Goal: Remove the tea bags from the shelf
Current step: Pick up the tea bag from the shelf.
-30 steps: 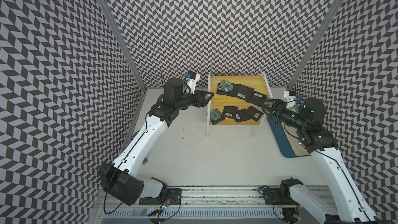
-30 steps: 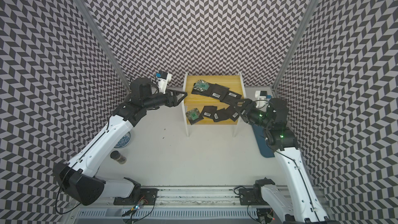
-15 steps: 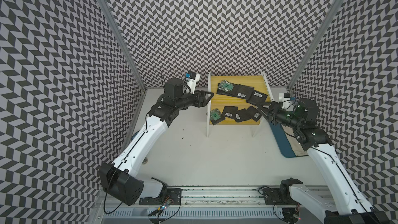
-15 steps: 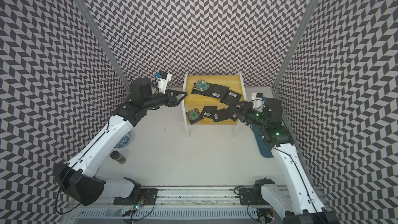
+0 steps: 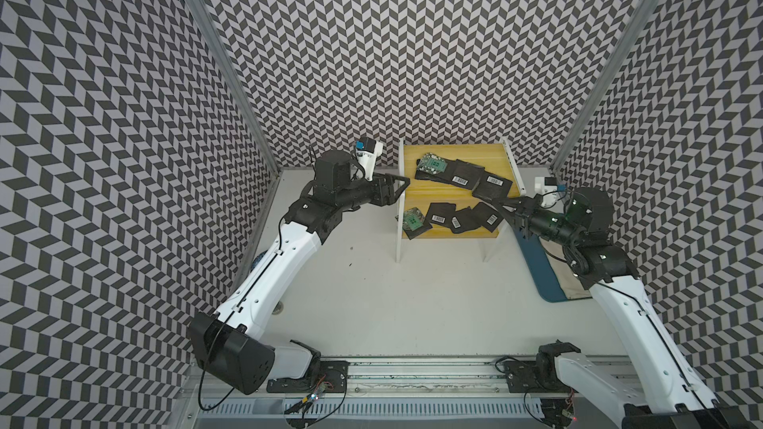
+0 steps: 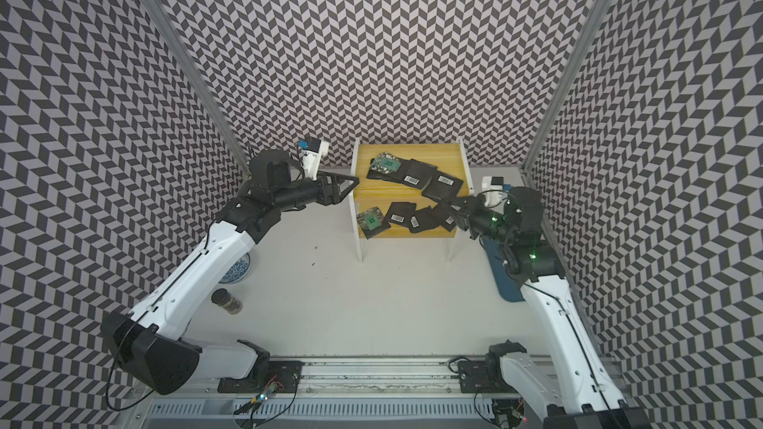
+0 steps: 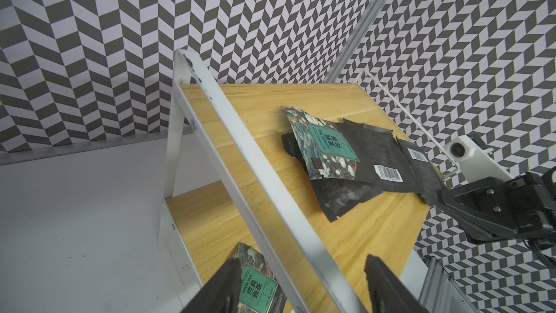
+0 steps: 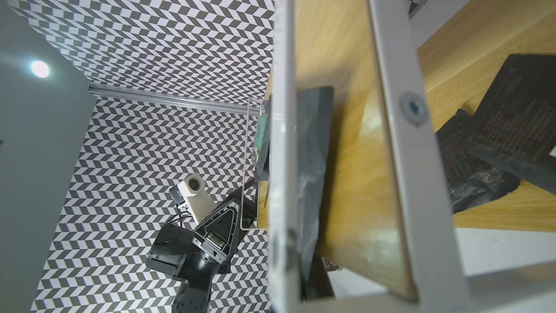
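Note:
The shelf (image 5: 454, 153) stands at the back with yellow boards and white side panels. On its upper board lie a green-patterned tea bag (image 5: 432, 164) and two black barcoded ones (image 5: 460, 174). Several more tea bags (image 5: 439, 213) lie on the lower board, a green one (image 7: 255, 289) at its left end. My right gripper (image 5: 490, 202) reaches in from the right. It is shut on the front corner of the rightmost upper black tea bag (image 7: 418, 170), which still rests on the board. My left gripper (image 7: 304, 284) is open, its fingers astride the left side panel's sloping rail (image 7: 240, 152).
A dark blue tray (image 5: 536, 278) with a beige cloth lies on the table right of the shelf, under my right arm. A blue-and-white bowl (image 6: 236, 272) and a small dark jar (image 6: 225, 302) stand at the left, beside my left arm.
My right gripper has closed onto the corner of the rightmost upper tea bag after shifting slightly toward the shelf. The left arm and the other tea bags have not moved.

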{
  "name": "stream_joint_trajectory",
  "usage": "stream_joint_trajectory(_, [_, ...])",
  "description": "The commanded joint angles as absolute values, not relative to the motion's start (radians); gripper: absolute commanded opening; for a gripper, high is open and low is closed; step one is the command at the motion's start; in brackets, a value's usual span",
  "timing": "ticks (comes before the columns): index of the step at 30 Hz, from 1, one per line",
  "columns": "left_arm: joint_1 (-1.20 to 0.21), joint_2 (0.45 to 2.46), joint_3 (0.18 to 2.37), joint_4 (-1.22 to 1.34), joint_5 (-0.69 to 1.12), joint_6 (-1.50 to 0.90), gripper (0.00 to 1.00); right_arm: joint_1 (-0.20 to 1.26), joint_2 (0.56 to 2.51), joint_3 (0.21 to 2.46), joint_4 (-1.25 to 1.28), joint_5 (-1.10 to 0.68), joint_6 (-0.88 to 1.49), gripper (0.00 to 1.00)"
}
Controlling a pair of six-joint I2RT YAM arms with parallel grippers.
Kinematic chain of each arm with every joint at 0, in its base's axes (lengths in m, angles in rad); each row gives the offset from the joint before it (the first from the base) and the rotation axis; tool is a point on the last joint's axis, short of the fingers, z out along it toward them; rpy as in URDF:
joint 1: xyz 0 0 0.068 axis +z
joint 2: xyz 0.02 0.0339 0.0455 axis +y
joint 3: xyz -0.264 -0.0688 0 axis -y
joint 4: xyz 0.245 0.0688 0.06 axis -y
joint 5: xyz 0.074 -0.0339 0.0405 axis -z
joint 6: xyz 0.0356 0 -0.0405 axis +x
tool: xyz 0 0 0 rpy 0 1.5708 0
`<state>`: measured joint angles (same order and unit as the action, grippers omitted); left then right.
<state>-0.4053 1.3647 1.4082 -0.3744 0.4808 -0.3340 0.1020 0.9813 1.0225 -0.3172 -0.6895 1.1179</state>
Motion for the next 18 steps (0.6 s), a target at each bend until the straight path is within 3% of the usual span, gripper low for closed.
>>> stream_joint_trajectory(1, [-0.408, 1.339, 1.390, -0.393, 0.489, -0.334, 0.68, 0.106, 0.973, 1.062, -0.321, -0.678, 1.097, 0.08])
stream_joint_trajectory(18, [-0.408, 1.329, 1.387, -0.403, 0.469, -0.327, 0.67, 0.104, 0.901, 1.109, -0.417, -0.683, 0.985, 0.02])
